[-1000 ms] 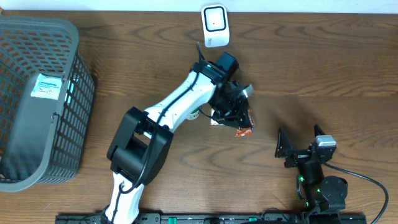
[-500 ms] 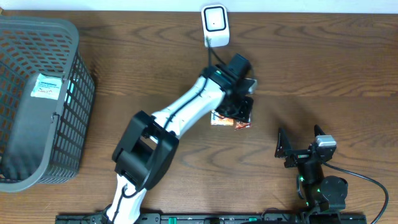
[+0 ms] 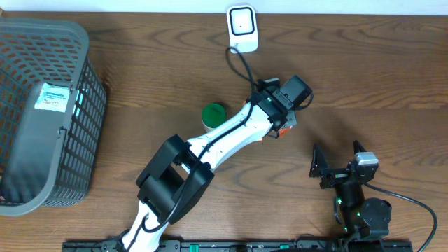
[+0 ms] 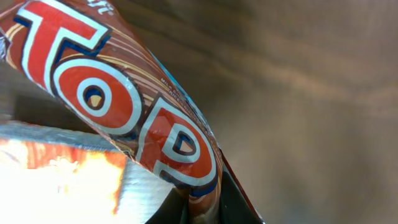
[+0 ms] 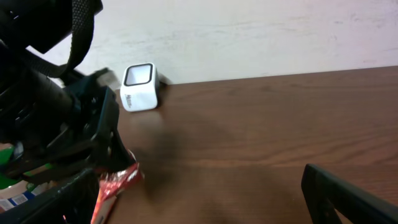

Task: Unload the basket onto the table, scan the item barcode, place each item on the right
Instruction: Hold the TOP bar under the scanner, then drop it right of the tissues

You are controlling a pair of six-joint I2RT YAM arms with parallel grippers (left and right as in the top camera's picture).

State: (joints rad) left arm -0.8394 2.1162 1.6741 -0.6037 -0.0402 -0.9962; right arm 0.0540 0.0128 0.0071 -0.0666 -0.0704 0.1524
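L gripper (image 3: 283, 126) pinched tight on red-brown "TOP" snack wrapper (image 4: 124, 106), pkt sticking out past the fingers. White scanner (image 3: 242, 29) ahead of it, apart. Green-capped container (image 3: 213, 113) near its left; basket (image 3: 91, 112) far left. R gripper (image 3: 337, 161) to its right, jaws spread wide, holding nothing.

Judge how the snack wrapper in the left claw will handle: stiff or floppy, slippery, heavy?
Probably floppy: the snack wrapper bends in a curve, and its crimped end droops in the right wrist view. Likely slippery, since its surface is glossy with glare. Seems light: the left claw holds it alone.
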